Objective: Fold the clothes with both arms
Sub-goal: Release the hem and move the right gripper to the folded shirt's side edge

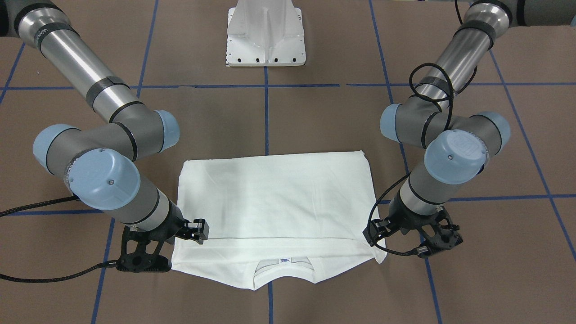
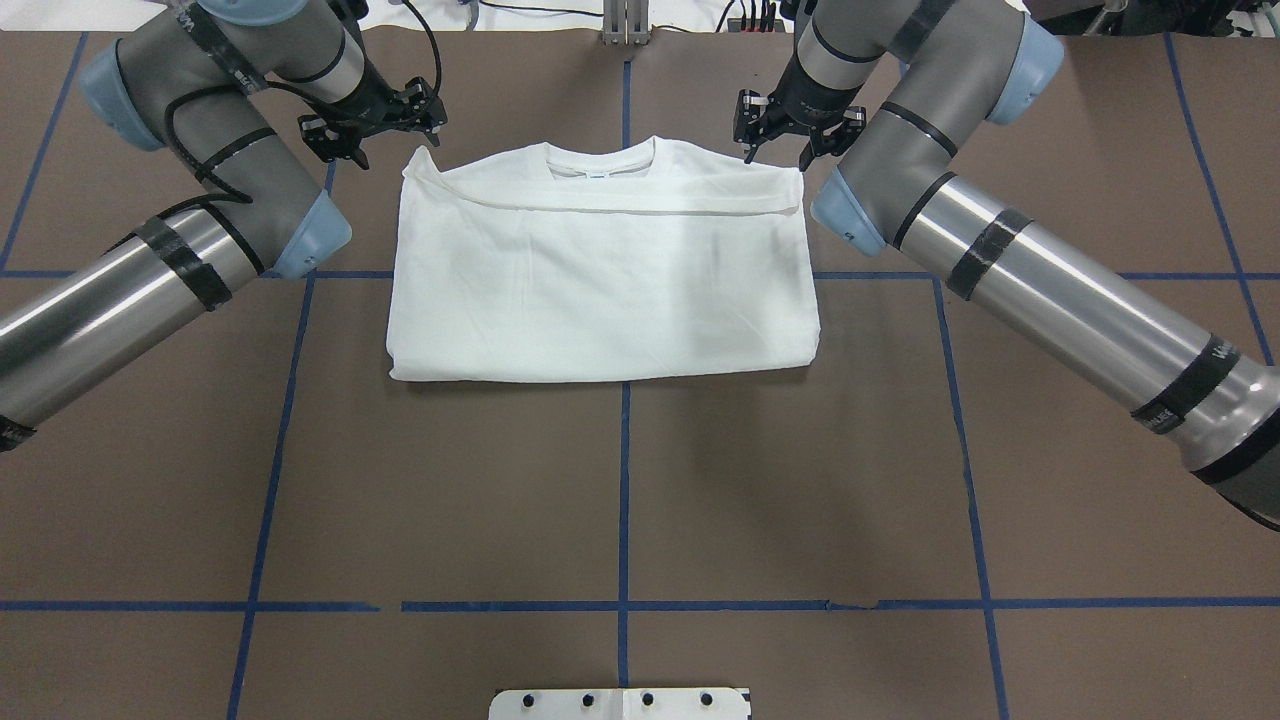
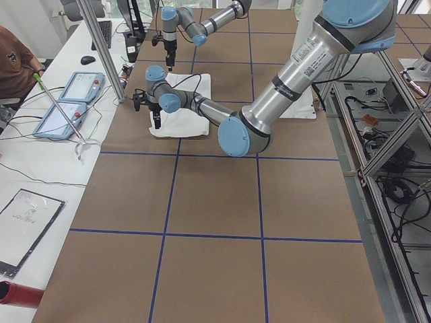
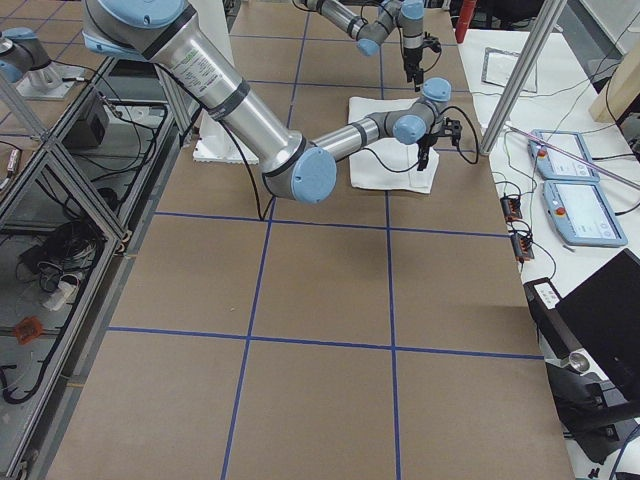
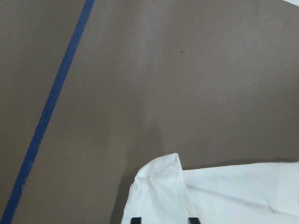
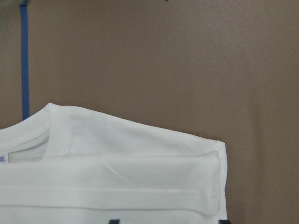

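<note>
The white T-shirt (image 2: 600, 280) is laid folded flat, its neck label (image 1: 285, 259) seen from the front but not from the left wrist, with left gripper (image 2: 385, 135) and right gripper (image 2: 778, 150) spread wide.

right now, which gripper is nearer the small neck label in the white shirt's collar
Right. The right gripper hovers over one collar-side corner of the white shirt; the left gripper hangs outside the opposite corner, farther from the small neck label.

The white T-shirt (image 3: 185, 126) lies flat on the brown, blue-taped table (image 3: 215, 202). The near left arm (image 3: 269, 101) reaches across the T-shirt, and the left gripper (image 3: 156, 124) points down at its near outer corner. The right gripper (image 3: 168, 62) hangs over its far end. Past the T-shirt, away from the robot, lie two pendants (image 3: 81, 85), with a person's sleeve (image 3: 12, 64) beyond them.
</note>
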`<state>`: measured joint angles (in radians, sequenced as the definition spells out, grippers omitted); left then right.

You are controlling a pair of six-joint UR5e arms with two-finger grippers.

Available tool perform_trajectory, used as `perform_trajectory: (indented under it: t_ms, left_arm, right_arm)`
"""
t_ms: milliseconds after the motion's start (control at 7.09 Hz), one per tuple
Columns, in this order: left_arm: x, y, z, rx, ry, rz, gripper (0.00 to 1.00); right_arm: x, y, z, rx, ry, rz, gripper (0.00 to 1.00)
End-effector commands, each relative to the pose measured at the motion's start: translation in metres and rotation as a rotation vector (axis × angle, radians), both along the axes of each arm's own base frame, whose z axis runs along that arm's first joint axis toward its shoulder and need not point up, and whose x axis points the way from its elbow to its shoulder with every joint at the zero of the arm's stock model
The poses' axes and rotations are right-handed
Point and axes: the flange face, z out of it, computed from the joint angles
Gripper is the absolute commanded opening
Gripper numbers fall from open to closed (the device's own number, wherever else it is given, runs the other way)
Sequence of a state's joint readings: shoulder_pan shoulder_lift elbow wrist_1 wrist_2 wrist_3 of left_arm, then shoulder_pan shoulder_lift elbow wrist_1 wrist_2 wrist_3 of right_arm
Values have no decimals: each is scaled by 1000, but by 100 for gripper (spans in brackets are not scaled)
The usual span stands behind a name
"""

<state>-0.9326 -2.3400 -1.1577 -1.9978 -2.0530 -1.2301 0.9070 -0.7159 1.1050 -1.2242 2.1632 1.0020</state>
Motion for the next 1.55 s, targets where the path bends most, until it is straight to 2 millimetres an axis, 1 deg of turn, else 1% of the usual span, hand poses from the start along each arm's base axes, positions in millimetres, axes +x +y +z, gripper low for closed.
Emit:
perform_trajectory:
  t_ms: [0,141,282,423,564,705,846,987,1128,1410]
  left_arm:
    - [-6,7,-6,13,8,-4,99]
    - [-15,19,-4,24,16,-6,99]
    - [-19,24,-5,31,19,-15,99]
    - [-22,23,-10,43,14,-44,99]
    - [-23,26,-16,41,12,-48,99]
    - [-22,29,-21,41,12,-45,99]
    - [-21,29,-21,40,11,-46,99]
    - [-21,31,-13,33,6,-44,99]
    - [-22,32,-9,32,2,-44,99]
    - [-23,31,-7,41,-11,-59,99]
  right_arm:
    - [4,62,15,31,-35,-44,100]
    - [-1,107,33,10,-46,-58,100]
    - [-11,146,39,-14,-56,-76,100]
    - [-22,180,48,-25,-44,-72,100]
    - [-27,194,63,-26,-21,-77,99]
    - [-28,197,72,-36,-10,-81,96]
    - [-31,197,74,-29,1,-73,96]
    - [-36,200,77,-23,14,-70,92]
    - [-37,199,78,-14,25,-57,75]
    - [-40,201,79,-11,31,-57,25]
